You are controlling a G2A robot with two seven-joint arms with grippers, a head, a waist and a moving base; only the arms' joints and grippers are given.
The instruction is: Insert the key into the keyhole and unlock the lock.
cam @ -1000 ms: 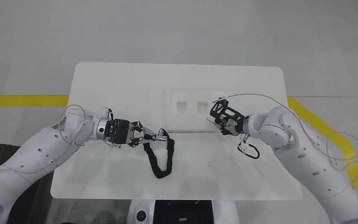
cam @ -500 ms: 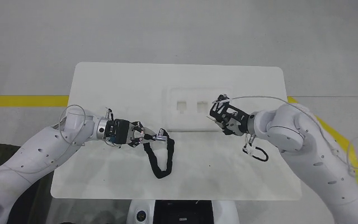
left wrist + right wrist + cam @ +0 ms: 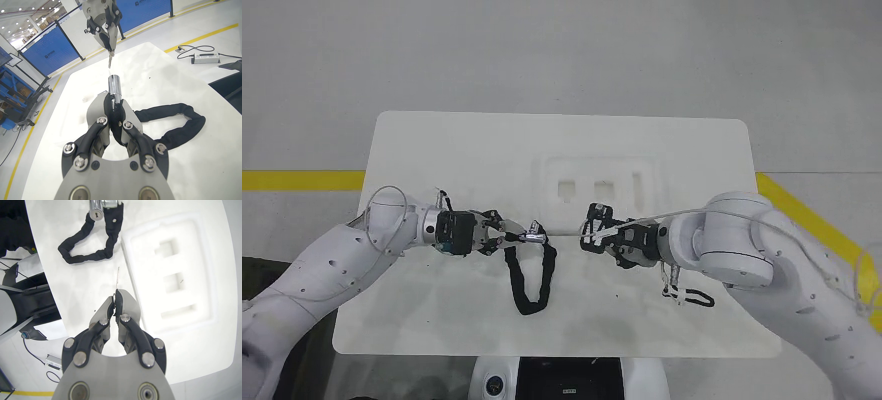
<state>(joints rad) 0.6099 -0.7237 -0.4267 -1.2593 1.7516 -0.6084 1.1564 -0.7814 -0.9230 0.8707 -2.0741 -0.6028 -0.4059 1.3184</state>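
A black fabric-sleeved chain lock (image 3: 529, 283) lies looped on the white table (image 3: 422, 150). Its chrome cylinder (image 3: 114, 87) is held off the table, and my left gripper (image 3: 113, 106) is shut on the lock just behind it. In the right wrist view the keyhole (image 3: 96, 214) in the cylinder's end faces my right gripper (image 3: 115, 296). That gripper is shut on the head of a small metal key (image 3: 118, 275), blade pointing at the cylinder with a gap between them. In the top view the left gripper (image 3: 507, 232) and right gripper (image 3: 589, 238) face each other near the table's middle.
A white foam tray (image 3: 642, 215) with several rectangular recesses lies behind the grippers, close beside the right gripper. The chain's loop (image 3: 85, 255) trails toward the table's front edge. Bare table stretches to both sides.
My right gripper has swung from beside the foam tray leftward, bringing the key in line with the cylinder. The left gripper has shifted the lock slightly toward it.
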